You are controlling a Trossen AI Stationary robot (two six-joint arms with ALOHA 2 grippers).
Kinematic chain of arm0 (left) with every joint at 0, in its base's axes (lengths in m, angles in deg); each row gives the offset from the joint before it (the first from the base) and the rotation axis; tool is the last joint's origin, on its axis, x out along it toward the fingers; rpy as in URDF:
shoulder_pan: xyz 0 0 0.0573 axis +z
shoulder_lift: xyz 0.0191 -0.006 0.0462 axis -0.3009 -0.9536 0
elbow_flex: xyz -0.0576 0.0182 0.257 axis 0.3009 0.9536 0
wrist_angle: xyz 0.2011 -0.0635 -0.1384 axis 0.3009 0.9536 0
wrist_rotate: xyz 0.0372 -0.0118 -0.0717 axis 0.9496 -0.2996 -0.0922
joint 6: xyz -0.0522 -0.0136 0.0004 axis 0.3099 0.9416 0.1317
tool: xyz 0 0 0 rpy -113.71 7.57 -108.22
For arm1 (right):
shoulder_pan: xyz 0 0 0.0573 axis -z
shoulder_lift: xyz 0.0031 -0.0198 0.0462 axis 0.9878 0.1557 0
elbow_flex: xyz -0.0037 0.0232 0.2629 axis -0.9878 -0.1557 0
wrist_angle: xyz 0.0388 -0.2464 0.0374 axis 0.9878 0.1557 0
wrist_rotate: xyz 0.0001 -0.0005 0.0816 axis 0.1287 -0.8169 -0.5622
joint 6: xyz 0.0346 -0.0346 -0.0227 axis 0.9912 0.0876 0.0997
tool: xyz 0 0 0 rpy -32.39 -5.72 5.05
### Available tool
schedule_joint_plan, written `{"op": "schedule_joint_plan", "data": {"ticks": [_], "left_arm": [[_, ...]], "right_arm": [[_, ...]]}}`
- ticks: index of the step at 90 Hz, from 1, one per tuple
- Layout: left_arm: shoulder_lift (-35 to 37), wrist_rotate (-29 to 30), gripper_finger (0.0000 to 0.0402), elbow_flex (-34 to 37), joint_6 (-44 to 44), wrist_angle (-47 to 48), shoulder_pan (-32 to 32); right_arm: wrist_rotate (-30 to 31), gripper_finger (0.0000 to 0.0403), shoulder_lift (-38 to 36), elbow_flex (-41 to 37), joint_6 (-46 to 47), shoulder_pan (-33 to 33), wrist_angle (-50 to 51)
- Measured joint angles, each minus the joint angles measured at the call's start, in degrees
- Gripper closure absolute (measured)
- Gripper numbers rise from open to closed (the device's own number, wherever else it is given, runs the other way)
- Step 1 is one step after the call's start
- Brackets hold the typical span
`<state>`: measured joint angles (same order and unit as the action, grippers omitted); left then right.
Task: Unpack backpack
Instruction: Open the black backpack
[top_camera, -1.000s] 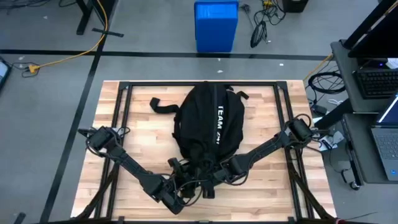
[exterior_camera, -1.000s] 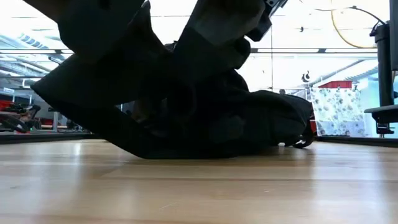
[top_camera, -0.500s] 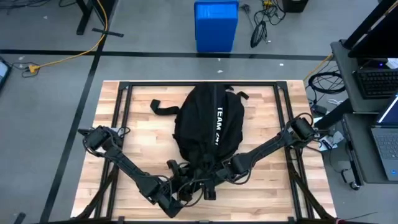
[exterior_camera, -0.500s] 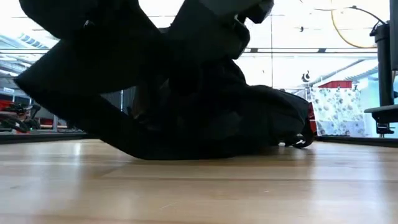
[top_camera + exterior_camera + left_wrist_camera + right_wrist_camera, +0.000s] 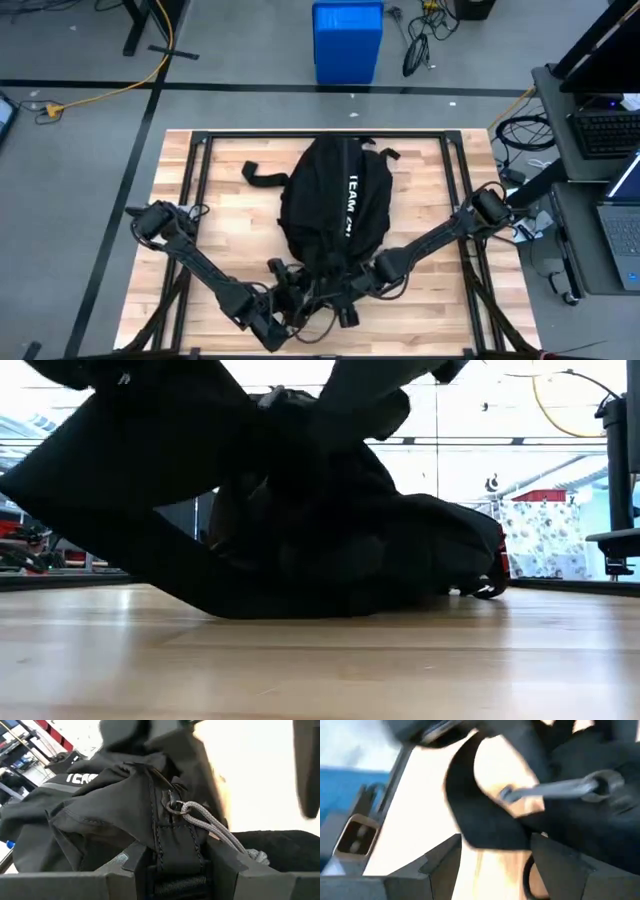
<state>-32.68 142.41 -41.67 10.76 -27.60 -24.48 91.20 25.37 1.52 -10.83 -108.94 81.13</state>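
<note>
The black backpack (image 5: 335,195) with white lettering lies on its back along the middle of the wooden table, and its near end is bunched and raised (image 5: 300,490). Both arms meet at that near end. My left gripper (image 5: 287,303) is shut on black fabric beside a metal zipper ring (image 5: 173,808) that carries a grey cord (image 5: 215,827). My right gripper (image 5: 346,313) is just to its right, with a black strap (image 5: 487,827) and a grey cord (image 5: 555,787) in front of it. Whether it touches them does not show. My left gripper pinches a narrow stitched tab of the backpack's fabric (image 5: 172,847) between its two fingers, just below the zipper ring at the pack's near end. The fabric rises bunched from the hold. The far part of the backpack stays on the table.
A black frame rail (image 5: 195,180) runs round the tabletop. A loose strap (image 5: 262,170) lies on the table at the pack's far left. A blue bin (image 5: 347,40) stands on the floor beyond the far edge, and a desk with laptops (image 5: 610,200) is on the right. Bare wood lies on both sides of the pack.
Both grippers have moved a little toward the table's near edge, and the backpack's near end has come with them. In the low view its bunched fabric stands higher and wider than a second ago. The far part of the pack has stayed in place.
</note>
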Motion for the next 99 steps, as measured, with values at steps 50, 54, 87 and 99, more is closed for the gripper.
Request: {"op": "schedule_joint_plan", "data": {"ticks": [50, 54, 87, 99], "left_arm": [[0.79, 0.52, 0.0267, 0.00, 3.09, -0.35, 0.94], [0.79, 0.52, 0.0270, -0.01, 3.11, -0.33, 1.03], [0.81, 0.68, 0.0276, -0.02, 3.11, -0.34, 1.16], [0.81, 0.85, 0.0275, -0.01, 3.14, -0.24, 1.16]], "right_arm": [[32.94, 0.0232, -0.25, -0.02, -39.48, -10.18, -5.63], [34.36, 0.0235, 0.07, -0.02, -41.16, -10.41, -6.01], [39.05, 0.0236, 9.64, -0.07, -65.86, -10.38, -15.34], [47.04, 0.0236, 13.40, -0.09, -77.86, -10.85, -24.53]]}}
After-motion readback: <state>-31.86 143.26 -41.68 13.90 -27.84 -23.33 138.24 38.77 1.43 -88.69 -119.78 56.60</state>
